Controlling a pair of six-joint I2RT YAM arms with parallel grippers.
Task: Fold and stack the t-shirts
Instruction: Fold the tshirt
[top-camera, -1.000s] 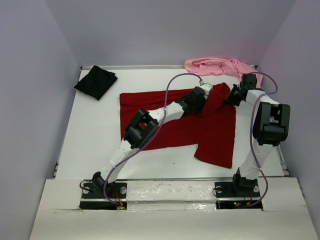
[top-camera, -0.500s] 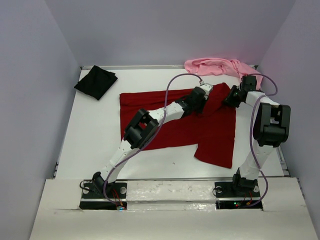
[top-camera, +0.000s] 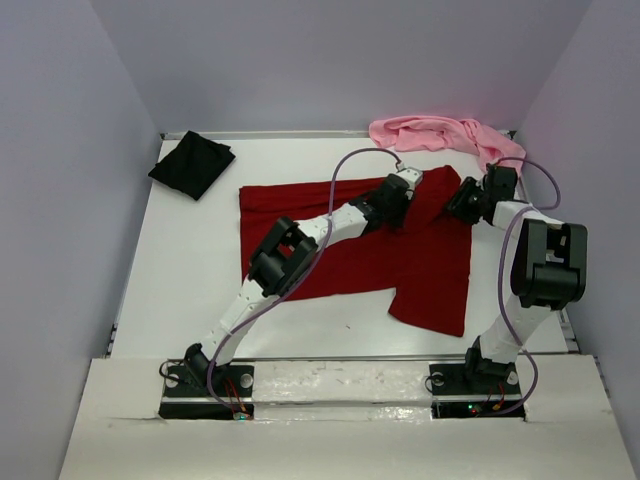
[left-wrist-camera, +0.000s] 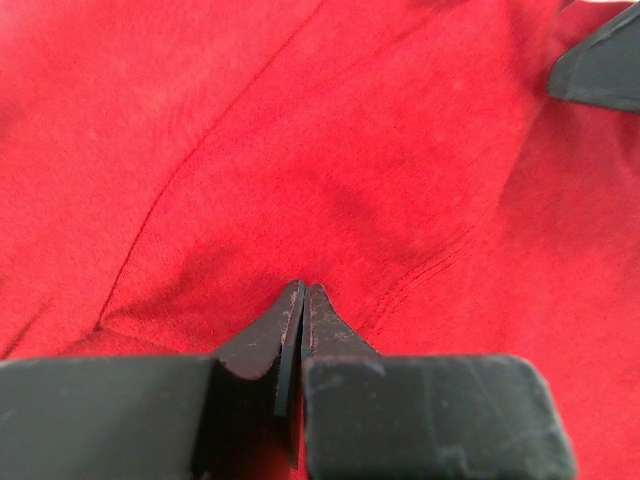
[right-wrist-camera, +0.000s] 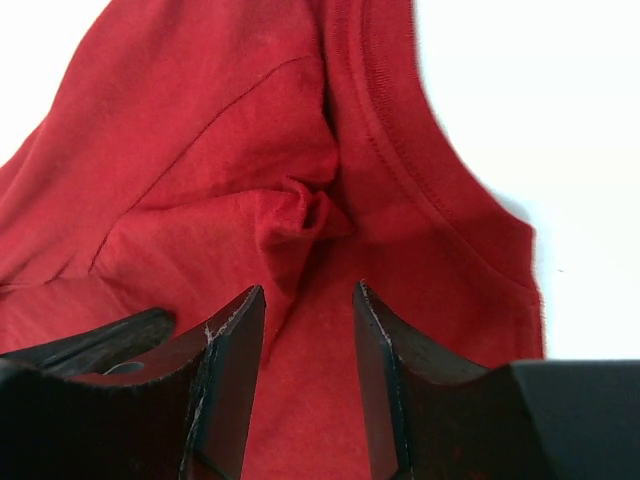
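Left gripper (left-wrist-camera: 303, 290) clamped on a pinch of the dark red t-shirt (top-camera: 430, 270), spread across the table (top-camera: 180, 290). Right gripper (right-wrist-camera: 305, 295) jaws apart over its collar, gripping nothing. Black t-shirt (top-camera: 192, 164) far-left, pink t-shirt (top-camera: 440, 132) far-right.

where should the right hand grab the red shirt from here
Take the raised pucker just inside the collar, straight ahead of the open right hand. It stands up from the otherwise flat red shirt, so coming down from above with one finger on each side should catch cloth rather than slide over it.
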